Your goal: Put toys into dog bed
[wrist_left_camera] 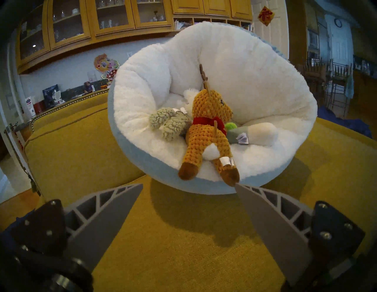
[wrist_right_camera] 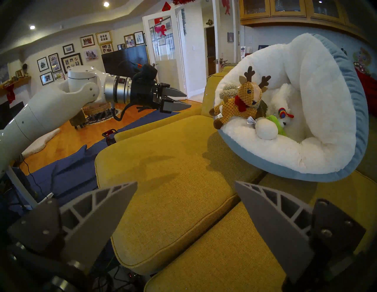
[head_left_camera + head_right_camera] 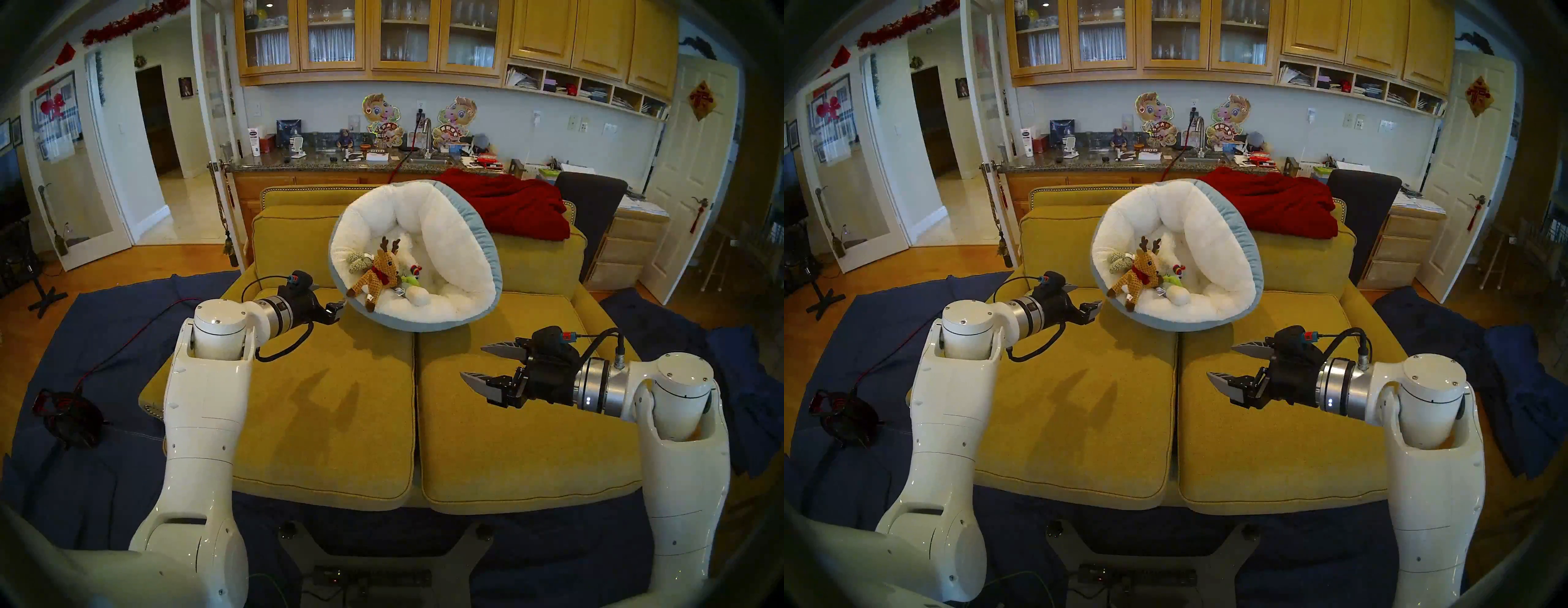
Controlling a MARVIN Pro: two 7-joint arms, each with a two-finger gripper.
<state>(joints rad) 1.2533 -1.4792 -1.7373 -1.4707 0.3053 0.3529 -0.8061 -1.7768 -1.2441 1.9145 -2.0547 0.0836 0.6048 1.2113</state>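
Note:
The dog bed (image 3: 456, 229), white plush inside and light blue outside, leans tilted against the sofa back. Inside it lie several toys: a brown reindeer (image 3: 379, 271) with a red scarf on top, one leg over the front rim, a grey fuzzy animal (image 3: 355, 261) behind it, a lime-green cactus (image 3: 408, 280), a leek (image 3: 419, 296) and a white llama (image 2: 282, 97) with a rainbow collar. My left gripper (image 3: 335, 300) hovers open and empty just left of the bed's rim, a fingertip close to the reindeer's foot (image 1: 230, 175). My right gripper (image 3: 471, 361) is open and empty above the right seat cushion.
A mustard-yellow sofa (image 3: 331, 403) carries the bed. A red blanket (image 3: 509, 204) drapes over its back right. Blue cloth (image 3: 106, 339) covers the floor around it, with a black and red coil (image 3: 68, 420) at left. A dark chair (image 3: 589, 199) stands behind right.

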